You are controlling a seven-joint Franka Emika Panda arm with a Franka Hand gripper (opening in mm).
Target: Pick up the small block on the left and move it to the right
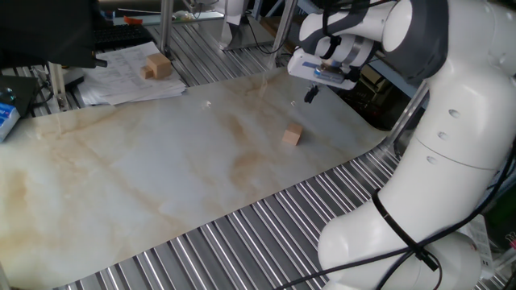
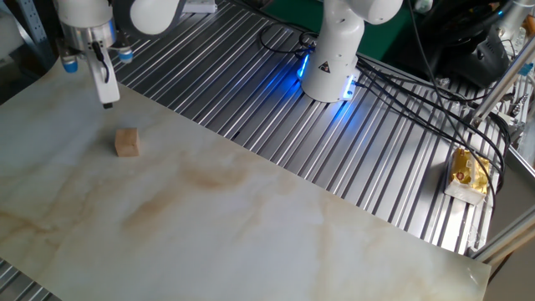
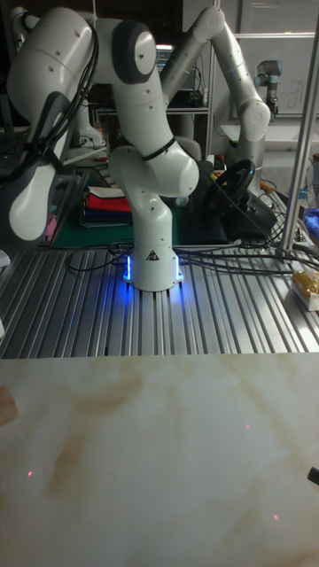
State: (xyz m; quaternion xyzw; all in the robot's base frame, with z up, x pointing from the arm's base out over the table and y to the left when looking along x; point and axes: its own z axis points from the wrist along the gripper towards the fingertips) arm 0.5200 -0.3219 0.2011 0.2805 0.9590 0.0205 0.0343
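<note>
The other fixed view, claw (image 2: 107,102) pointing down, apart from small block (image 2: 126,142), fingers seemingly together.

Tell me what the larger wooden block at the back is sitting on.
The larger wooden block rests on a spread of printed papers at the marble board's far edge. Whatever lies beneath the papers is covered.

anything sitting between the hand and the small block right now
No. Only bare marbled tabletop lies between the hand and the small block; both fixed views show it. The hand hangs above the table, just beyond the block.
</note>
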